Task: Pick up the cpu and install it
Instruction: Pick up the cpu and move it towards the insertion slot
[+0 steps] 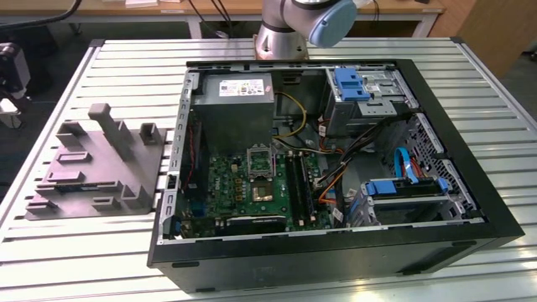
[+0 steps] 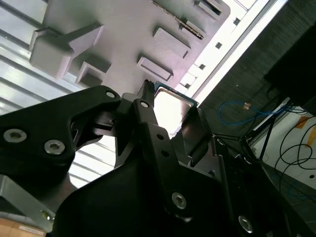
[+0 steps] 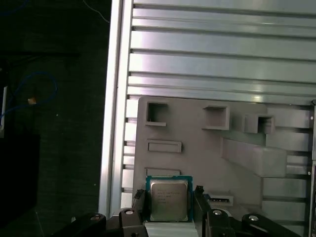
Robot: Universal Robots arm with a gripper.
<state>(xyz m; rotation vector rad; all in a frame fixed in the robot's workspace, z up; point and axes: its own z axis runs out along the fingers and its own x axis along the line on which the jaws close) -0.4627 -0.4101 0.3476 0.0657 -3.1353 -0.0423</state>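
1. Cpu (image 3: 169, 200): clamped by two opposite edges between the black fingers (image 3: 139, 197) of the gripper (image 3: 169, 197), silvery metal top facing the first wrist view's camera, blue-green border showing round it.
2. Gripper: closed down to the chip's width and no further, one finger on each side, nothing else in its hold.
3. Seen again in the second wrist view: same chip (image 2: 170, 111) bright between the fingertips of the gripper (image 2: 172, 106), one finger (image 2: 148, 113) dark against the light.
4. Behind the chip in both wrist views: grey plastic fixture (image 3: 197, 133) with its rectangular pockets and raised blocks, lying farther from the cameras than the chip.
5. Under the fixture: slatted aluminium table (image 3: 222, 54), with dark floor and a loose blue cable (image 3: 29, 84) beyond its edge.
6. In the exterior view: fixture (image 1: 84, 170) flat on the table (image 1: 126, 56) toward the exterior view's left, just beside the open black computer case (image 1: 336, 251).
7. Inside the case: green motherboard (image 1: 251, 189) with a silver socket frame (image 1: 259, 161) near its middle.
8. Behind the case: base of the arm (image 1: 293, 25), standing on the table's far side.
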